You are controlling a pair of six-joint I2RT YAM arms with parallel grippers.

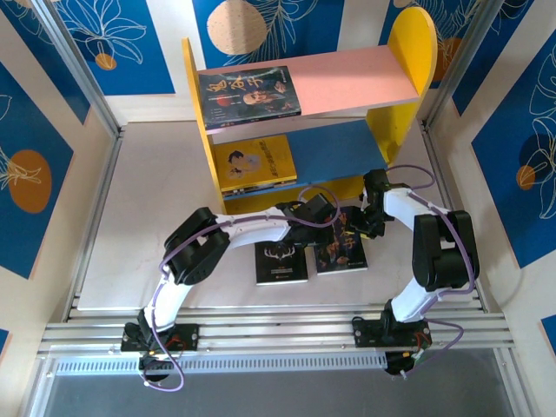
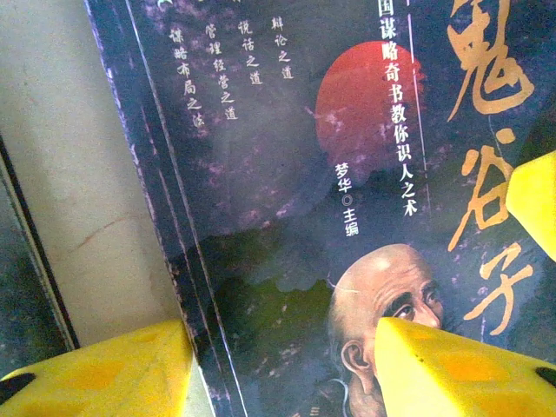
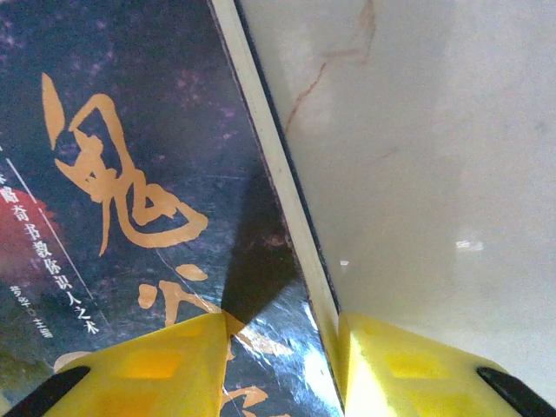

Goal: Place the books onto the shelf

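While yellow-sided wooden shelf (image 1: pixel 410 52) holds dark portrait paperback (image 1: pixel 248 94) above, yellow paperback (image 1: pixel 256 162) below, left gripper (image 2: pixel 278 347) part-open, right gripper (image 3: pixel 282 334) of unclear hold.

Yellow fingers (image 2: pixel 452 369) straddle portrait book (image 2: pixel 287 174) — apparently.

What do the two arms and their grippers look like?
Both the left arm and right arm have white links between bulky black joint housings, with a grey-purple cable looping alongside each. The gripper fingers are bright yellow wedges with black recesses at their bases.
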